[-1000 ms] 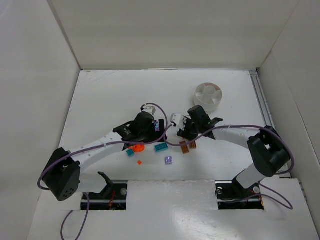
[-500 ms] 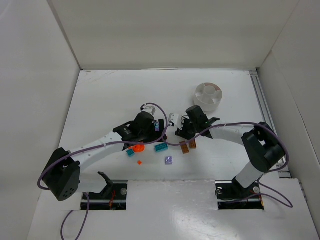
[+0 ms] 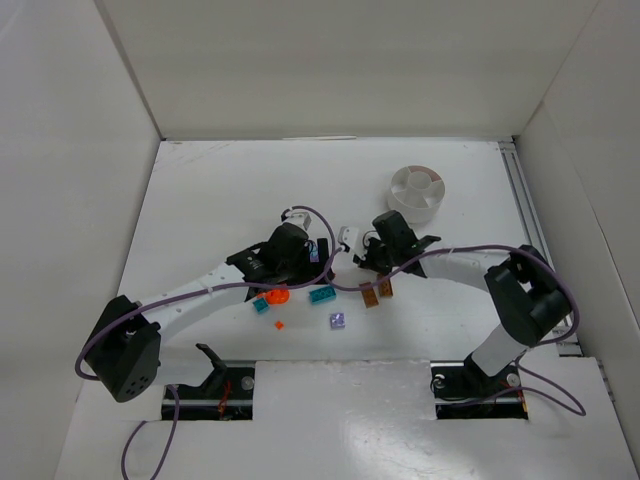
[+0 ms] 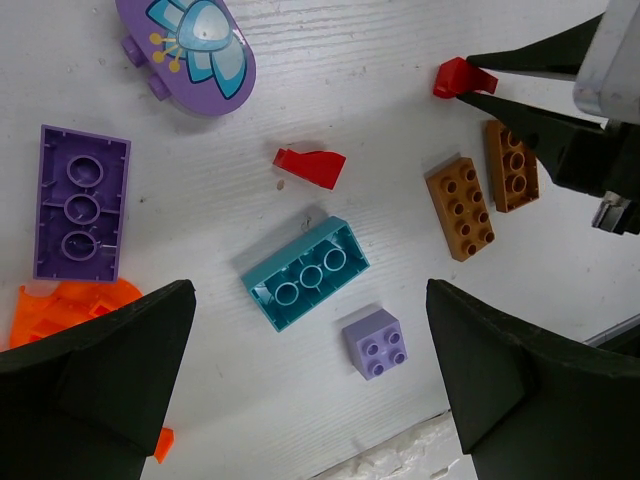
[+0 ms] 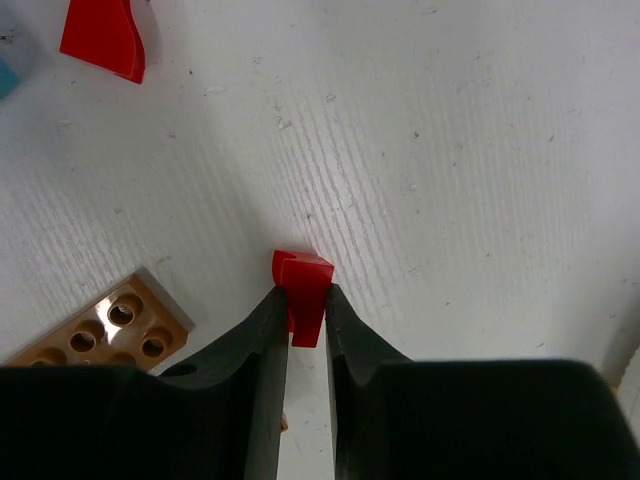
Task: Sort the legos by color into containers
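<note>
R gripper (image 5: 303, 303) narrow, pinching small red bit (image 5: 302, 272) by its lower end, low over table mid-way between arms. L gripper (image 4: 308, 300) wide, holding nothing, above teal brick (image 4: 305, 272). Dish (image 3: 395, 200) well apart, beyond. I'd confirm firm grip, lift straight, clear brown plates (image 4: 460, 208) before swinging over.

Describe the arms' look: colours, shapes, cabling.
Both alike: the left arm and right arm have white tubular links, chunky black joint housings and black bases. A purple cable runs loosely along each. The left fingers are broad matte-black wedges; the right fingers are black too, tapering to thin tips.
</note>
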Tool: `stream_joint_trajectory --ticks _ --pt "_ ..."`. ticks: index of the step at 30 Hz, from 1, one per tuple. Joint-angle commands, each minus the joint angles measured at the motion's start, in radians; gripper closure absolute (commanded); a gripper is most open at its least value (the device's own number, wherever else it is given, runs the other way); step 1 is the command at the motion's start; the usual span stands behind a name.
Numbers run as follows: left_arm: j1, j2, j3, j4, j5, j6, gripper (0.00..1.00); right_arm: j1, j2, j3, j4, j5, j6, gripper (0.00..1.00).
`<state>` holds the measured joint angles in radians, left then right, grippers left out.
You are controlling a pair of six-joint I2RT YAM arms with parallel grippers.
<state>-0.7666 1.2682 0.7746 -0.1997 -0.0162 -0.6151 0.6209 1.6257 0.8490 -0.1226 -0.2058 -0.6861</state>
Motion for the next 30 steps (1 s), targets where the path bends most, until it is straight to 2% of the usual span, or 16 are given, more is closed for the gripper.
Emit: stream_joint_trajectory --ticks 1,3,5,9,13,17,21,30 --pt "-0.005 -0.032 0.000 0.000 -0.013 -0.006 0.00 -0.010 -0.064 -0.008 0.024 -0.013 0.016 0.81" --pt "-0.005 -0.032 0.009 0.000 -0.013 -0.006 0.00 -0.044 -0.107 0.010 0.024 -0.043 0.016 0.87" --pt "-0.005 -0.032 0.018 0.000 -0.013 0.004 0.00 -0.073 -0.145 0.025 0.024 -0.078 0.016 0.87" --pt "-0.005 -0.013 0.051 0.000 -0.013 0.014 0.00 -0.218 -0.263 0.106 0.001 -0.113 0.007 0.89" --pt "-0.005 0.020 0.072 0.000 0.007 0.035 0.00 -0.347 -0.288 0.191 -0.026 -0.089 0.007 0.89" --pt "-0.005 0.091 0.104 0.000 0.018 0.035 0.00 -0.449 -0.195 0.347 -0.054 -0.080 0.007 0.89" --pt "-0.005 0.157 0.143 0.000 0.018 0.035 0.00 -0.496 -0.069 0.468 -0.063 -0.067 -0.003 0.89" --pt "-0.005 0.290 0.223 -0.032 0.025 0.046 0.00 -0.541 0.163 0.679 -0.113 -0.030 -0.013 0.87"
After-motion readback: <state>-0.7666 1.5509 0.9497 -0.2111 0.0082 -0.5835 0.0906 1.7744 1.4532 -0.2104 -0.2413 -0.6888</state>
